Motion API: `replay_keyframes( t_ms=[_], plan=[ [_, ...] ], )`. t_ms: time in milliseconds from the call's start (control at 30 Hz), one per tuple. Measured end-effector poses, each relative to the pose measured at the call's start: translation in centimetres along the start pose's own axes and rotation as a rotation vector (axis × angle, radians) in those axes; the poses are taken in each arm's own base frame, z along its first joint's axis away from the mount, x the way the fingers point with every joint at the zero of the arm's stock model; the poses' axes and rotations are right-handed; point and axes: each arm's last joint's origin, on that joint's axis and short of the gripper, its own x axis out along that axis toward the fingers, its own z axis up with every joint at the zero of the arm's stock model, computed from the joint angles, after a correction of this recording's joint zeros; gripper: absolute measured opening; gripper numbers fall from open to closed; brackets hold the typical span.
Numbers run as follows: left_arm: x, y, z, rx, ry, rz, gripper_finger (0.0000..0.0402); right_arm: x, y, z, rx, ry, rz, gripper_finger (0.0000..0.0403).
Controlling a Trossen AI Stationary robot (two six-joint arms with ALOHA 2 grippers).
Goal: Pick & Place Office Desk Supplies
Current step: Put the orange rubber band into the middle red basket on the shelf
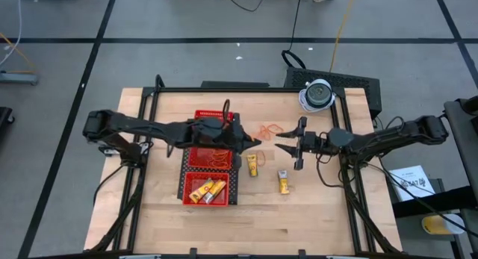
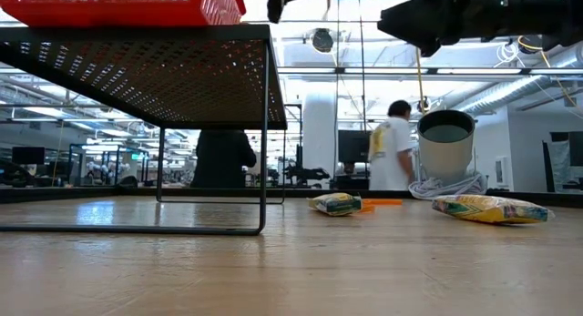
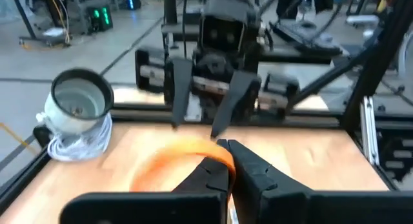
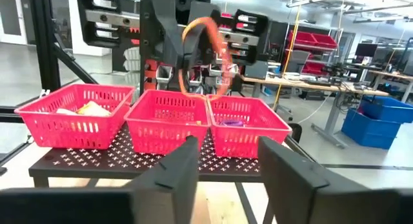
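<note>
- The left gripper (image 1: 252, 144), jaws clamped on an orange rubber band (image 4: 205, 56), holds it beside the red tray (image 1: 196, 169), mid-worktop.
- The right gripper (image 1: 287, 146) faces it with jaws apart, empty.
- Next move, likely: lowering the band into a compartment.

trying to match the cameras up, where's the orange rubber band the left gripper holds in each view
High: band loops out near the left gripper, just right of the red tray.
Low: only a sliver shows, at the top edge by the left gripper's tip.
Left wrist: orange blur at the shut fingertips, with the right gripper beyond.
Right wrist: orange loop hanging above the tray's middle bin.
Shared landmark: the red tray, except in the left wrist view.
</note>
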Motion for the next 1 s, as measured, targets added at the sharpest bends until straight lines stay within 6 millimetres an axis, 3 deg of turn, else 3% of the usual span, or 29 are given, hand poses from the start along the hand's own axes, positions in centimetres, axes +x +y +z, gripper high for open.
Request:
replay_keyframes(
  t_ms=[167,367,700,1000],
  plan=[
    [-2.0,0.1,0.2,-0.017,0.103,0.014,0.0004,-0.6,-0.2,0.3,-0.002,0.013,0.002,0.0195],
    [-4.0,-0.3,0.5,-0.042,0.159,0.012,0.0004,-1.0,-0.3,0.4,-0.006,0.027,0.003,0.0221],
    [-8.4,-0.9,-2.2,-0.156,0.236,0.061,0.0006,-1.0,-0.3,0.2,-0.022,0.050,0.004,0.0216],
    [-10.5,-0.9,-4.6,-0.253,0.252,0.113,0.0007,-1.0,-0.3,0.2,-0.021,0.049,0.004,0.0214]
  ],
)
